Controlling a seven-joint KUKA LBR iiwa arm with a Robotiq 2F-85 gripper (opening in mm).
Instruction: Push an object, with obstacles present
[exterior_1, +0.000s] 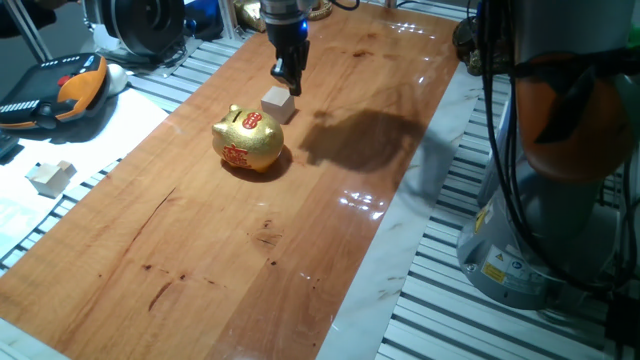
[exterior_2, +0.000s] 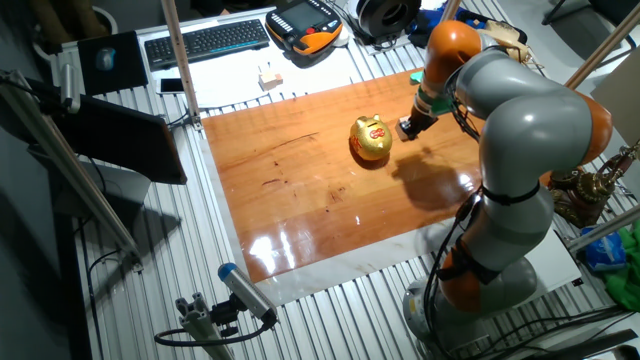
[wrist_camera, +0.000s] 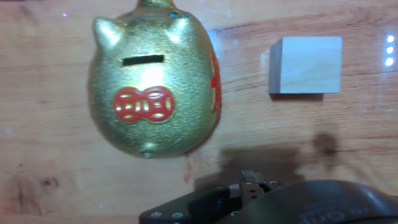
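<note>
The small pale wooden cube (exterior_1: 278, 103) sits on the wooden board just beyond the golden piggy bank (exterior_1: 248, 140), with a small gap between them. My gripper (exterior_1: 290, 82) hangs well above the board, to the right of the cube on the robot base's side, fingers together and holding nothing. It does not touch the cube. In the hand view the cube (wrist_camera: 306, 65) lies to the right of the piggy bank (wrist_camera: 154, 87), and the gripper (wrist_camera: 252, 183) shows at the bottom edge. In the other fixed view the gripper (exterior_2: 410, 127) is right of the piggy bank (exterior_2: 371, 138), and the cube is partly hidden there.
A similar pale block (exterior_1: 50, 177) lies off the board on white paper at the left. An orange and black pendant (exterior_1: 60, 88) lies behind it. The robot base (exterior_1: 560, 150) stands to the right of the board (exterior_1: 300, 260).
</note>
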